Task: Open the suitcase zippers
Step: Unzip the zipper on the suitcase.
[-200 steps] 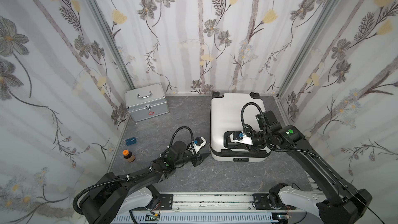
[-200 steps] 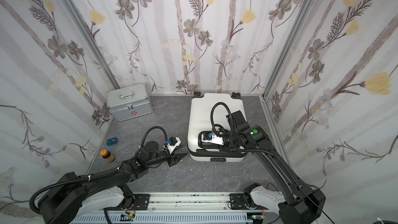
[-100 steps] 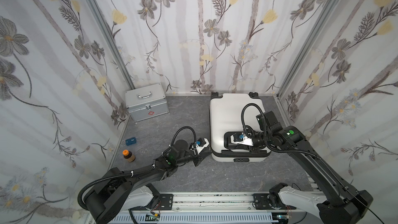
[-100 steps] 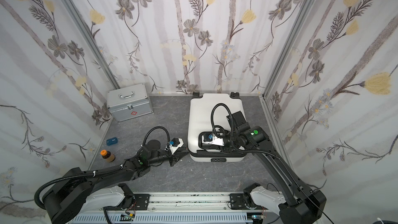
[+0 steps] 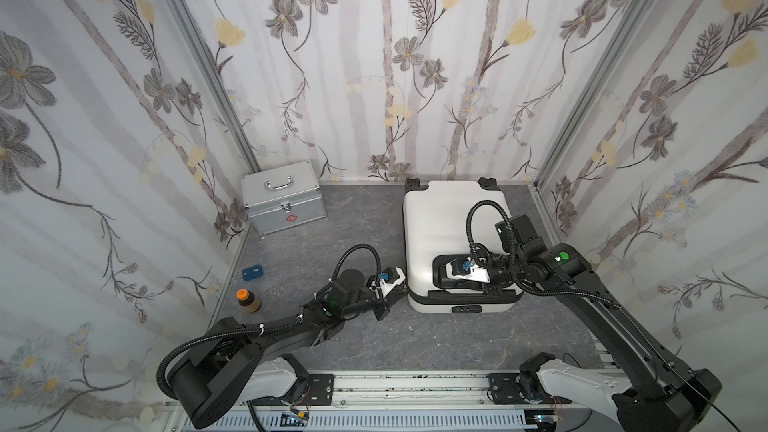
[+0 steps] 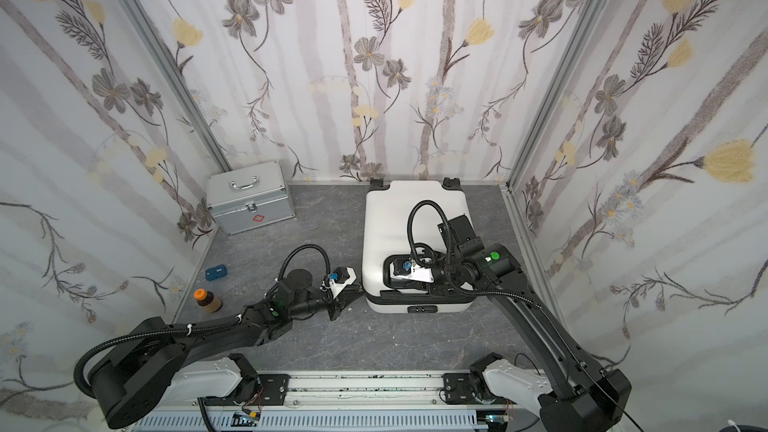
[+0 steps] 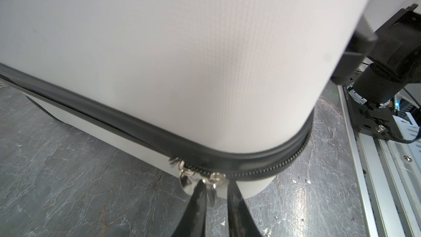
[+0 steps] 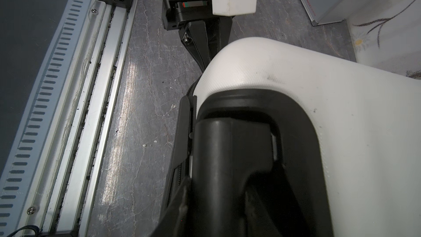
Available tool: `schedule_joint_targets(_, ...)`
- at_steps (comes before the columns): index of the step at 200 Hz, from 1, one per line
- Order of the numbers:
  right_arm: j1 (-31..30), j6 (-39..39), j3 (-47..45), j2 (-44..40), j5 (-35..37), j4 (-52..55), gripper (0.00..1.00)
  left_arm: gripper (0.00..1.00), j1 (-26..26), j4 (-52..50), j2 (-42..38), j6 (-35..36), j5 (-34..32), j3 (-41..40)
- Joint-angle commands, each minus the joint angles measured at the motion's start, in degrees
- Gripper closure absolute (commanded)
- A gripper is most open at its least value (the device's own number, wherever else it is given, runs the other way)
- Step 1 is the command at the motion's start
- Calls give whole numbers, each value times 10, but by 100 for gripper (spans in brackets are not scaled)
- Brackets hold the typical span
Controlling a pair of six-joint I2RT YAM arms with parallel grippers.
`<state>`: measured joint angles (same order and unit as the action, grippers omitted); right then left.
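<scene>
Down at the lower middle of the left wrist view, the left gripper [image 7: 215, 187] is right on its mark. Its two black fingers [image 7: 197, 204] stand a little apart, one each side of a silver zipper pull [image 7: 213, 191]. A sliver of white shows beside the pull, so there's no pinch yet. A second pull [image 7: 185, 175] sits just beside it, both on the black zipper band [image 7: 136, 131] at the rounded corner.

Right of centre in both top views lies the white suitcase [image 5: 449, 218], flat on the grey floor [image 5: 353, 218]. Its wheels [image 5: 417, 183] point toward the top of the frame, and it looks zipped shut as far as I can judge. On its black handle panel [image 8: 296, 115] sits the right gripper [image 5: 451, 278], reaching down at the handle [image 8: 227, 147] (black on black, so I cannot tell whether it clamps or merely presses).

Now the dangers. That pull is thin and dangling, and a close that catches only its edge would let it twist out. The neighbour is so near that a finger could snag it too. A tug round that tight corner could also jam the slider, or drag the whole case if the right arm's hold is loose.
</scene>
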<state>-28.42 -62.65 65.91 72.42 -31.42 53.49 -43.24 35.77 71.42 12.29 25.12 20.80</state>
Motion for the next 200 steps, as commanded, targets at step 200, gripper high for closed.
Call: schedule_joint_targets(200, -56, 295, -9, 25, 43, -384, 100, 100, -66, -121, -67, 3, 60, 76)
